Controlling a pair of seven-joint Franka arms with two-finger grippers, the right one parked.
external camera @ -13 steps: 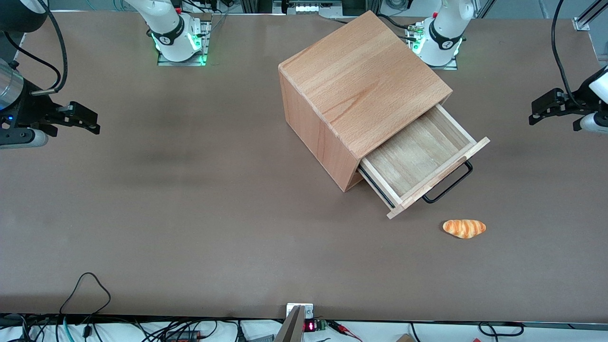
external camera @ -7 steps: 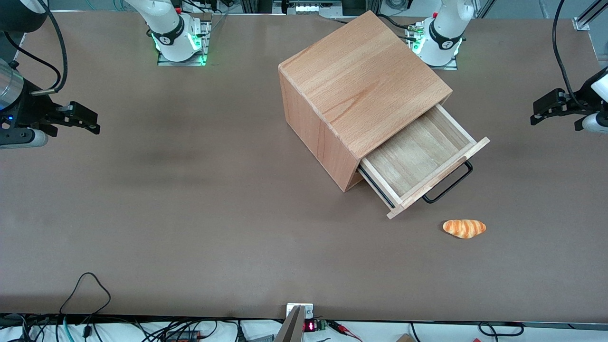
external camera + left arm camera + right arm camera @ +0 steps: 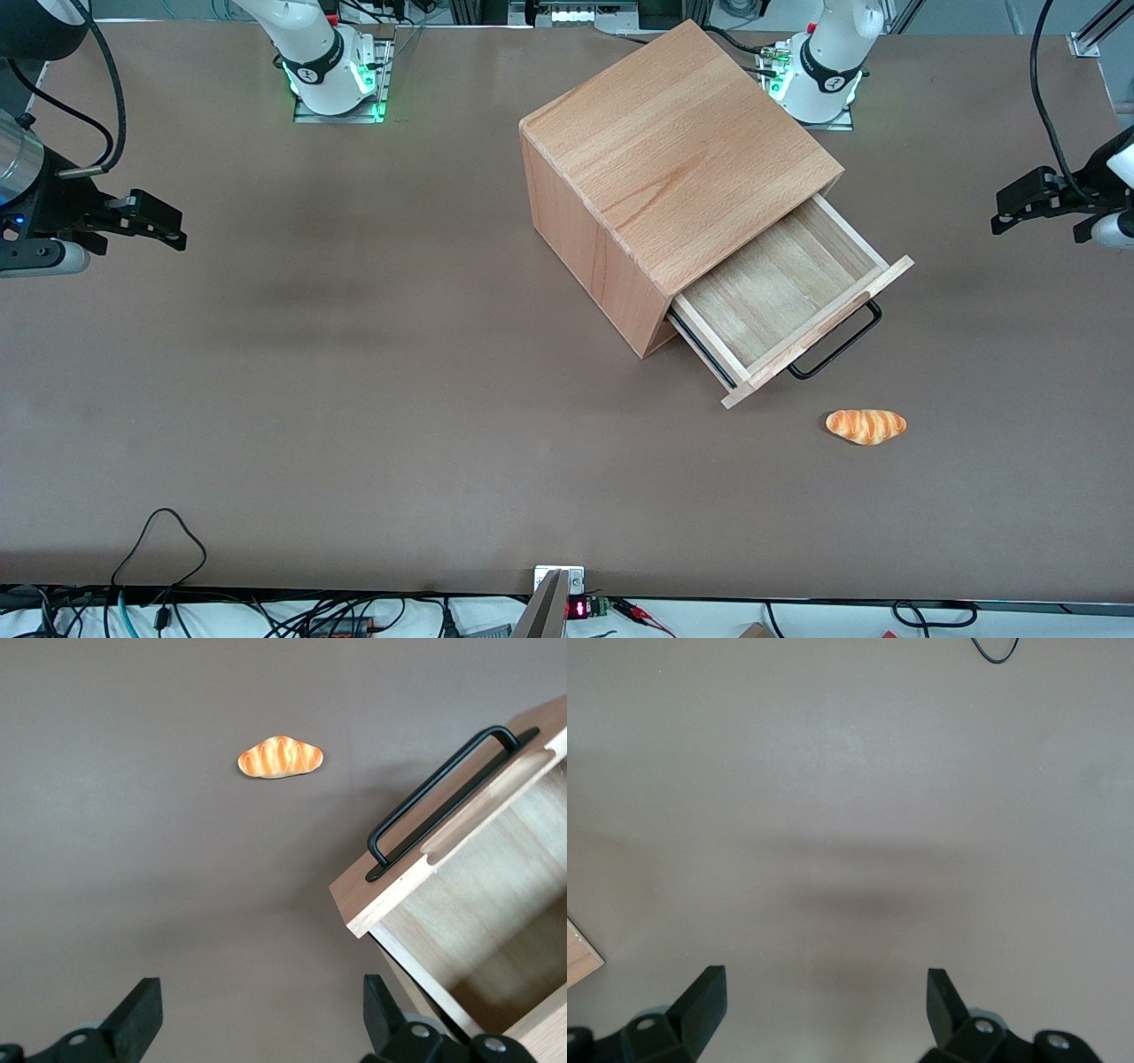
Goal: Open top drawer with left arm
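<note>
One top drawer [image 3: 780, 297] pulled out, pincer [image 3: 1005, 208] apart, open

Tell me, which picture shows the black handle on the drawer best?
The left wrist view: the whole handle shows on the top drawer front, with the open gripper hanging clear above the table. The front view shows the handle partly tucked under the drawer's front. The right wrist view misses it.

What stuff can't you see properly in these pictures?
- Front view: the inner end of the top drawer is hidden under the box top.
- Front view: most of the left arm is cut off by the edge; only its pincer shows, open, away from the handle.
- Left wrist view: the drawer is cut off.
</note>
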